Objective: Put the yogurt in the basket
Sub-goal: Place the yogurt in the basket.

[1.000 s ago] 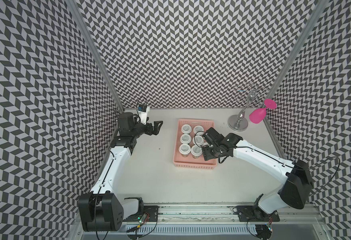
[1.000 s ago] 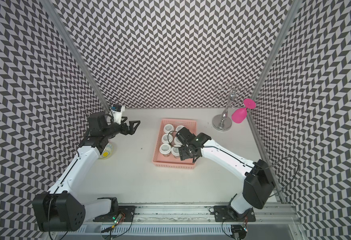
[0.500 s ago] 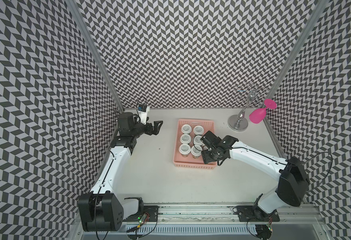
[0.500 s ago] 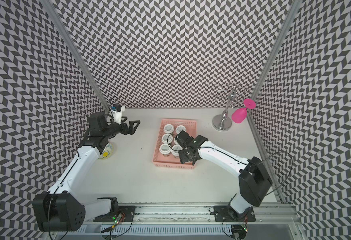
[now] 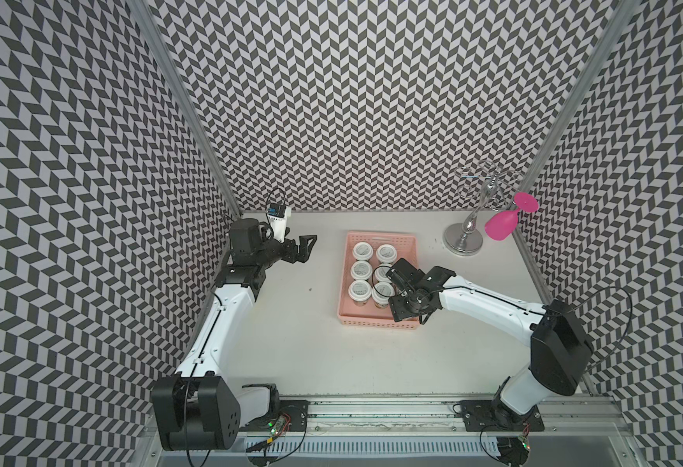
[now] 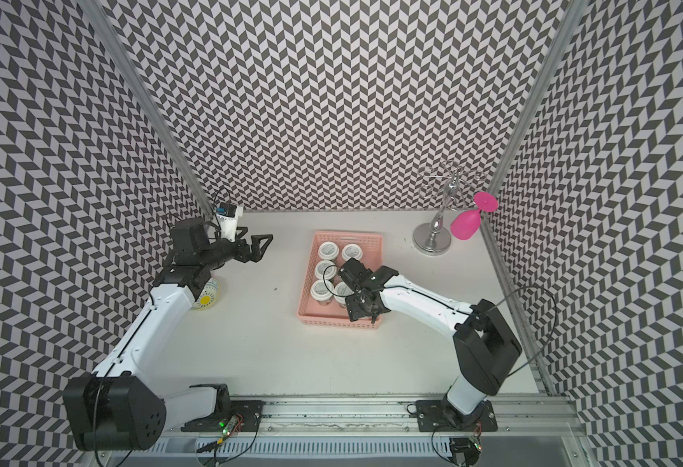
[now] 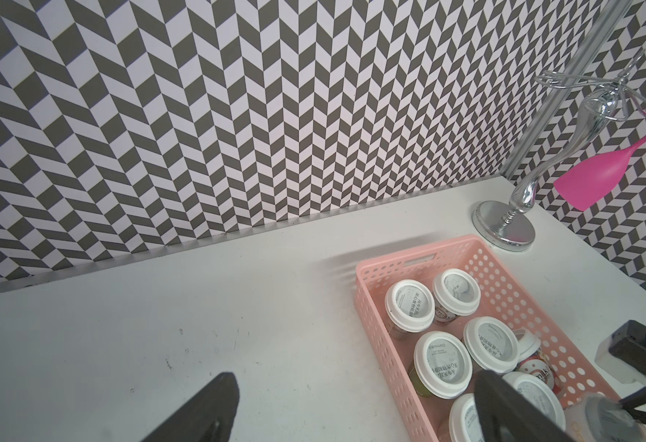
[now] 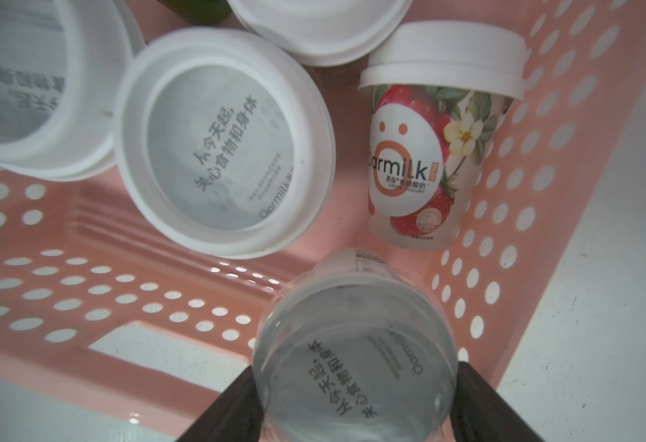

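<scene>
Now that I have come down at the near corner of the basket (image 8: 84, 291), my right gripper (image 8: 355, 386) clamps a yogurt cup (image 8: 355, 336) over the gap there, ready to drop; my left gripper (image 5: 301, 247) hangs wide, empty.

held yogurt (image 8: 355, 344) blurred, partly cropped

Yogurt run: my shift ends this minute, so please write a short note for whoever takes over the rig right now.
Left hand: open, empty, above the table beside the basket.
Right hand: shut on a yogurt cup over the basket's near right corner; not yet released.
Done: six cups upright in the basket, a strawberry cup tipped over near its right wall.
Left: release the held cup; fetch the yellow-label cup on the table by the left arm.
</scene>
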Action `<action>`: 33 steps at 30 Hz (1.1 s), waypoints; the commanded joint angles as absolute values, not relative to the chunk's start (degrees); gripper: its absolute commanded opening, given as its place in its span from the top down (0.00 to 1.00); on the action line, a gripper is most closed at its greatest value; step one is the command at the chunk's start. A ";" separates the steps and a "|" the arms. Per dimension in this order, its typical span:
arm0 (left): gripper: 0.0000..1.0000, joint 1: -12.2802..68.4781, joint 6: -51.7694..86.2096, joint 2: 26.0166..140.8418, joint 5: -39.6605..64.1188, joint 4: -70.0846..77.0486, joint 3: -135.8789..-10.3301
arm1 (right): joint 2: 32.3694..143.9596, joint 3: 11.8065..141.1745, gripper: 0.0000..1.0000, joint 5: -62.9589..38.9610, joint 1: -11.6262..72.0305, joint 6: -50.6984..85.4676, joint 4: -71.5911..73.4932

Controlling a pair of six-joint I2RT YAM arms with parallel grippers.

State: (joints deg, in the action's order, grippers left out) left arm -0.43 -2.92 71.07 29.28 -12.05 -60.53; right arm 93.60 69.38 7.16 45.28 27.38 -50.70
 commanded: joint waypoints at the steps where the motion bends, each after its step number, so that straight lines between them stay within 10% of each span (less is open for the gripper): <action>1: 0.00 -0.83 -2.89 70.31 29.98 -10.59 -59.77 | 94.71 68.77 0.24 6.99 45.70 26.68 -49.81; 33: 0.00 -0.80 -2.90 70.31 30.07 -10.68 -60.01 | 95.18 75.63 0.13 10.85 46.05 26.55 -52.43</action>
State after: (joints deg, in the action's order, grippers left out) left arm -0.43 -2.92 71.07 29.30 -12.03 -60.51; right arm 97.45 73.03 8.01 46.04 26.52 -50.92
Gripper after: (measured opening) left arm 0.998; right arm 0.868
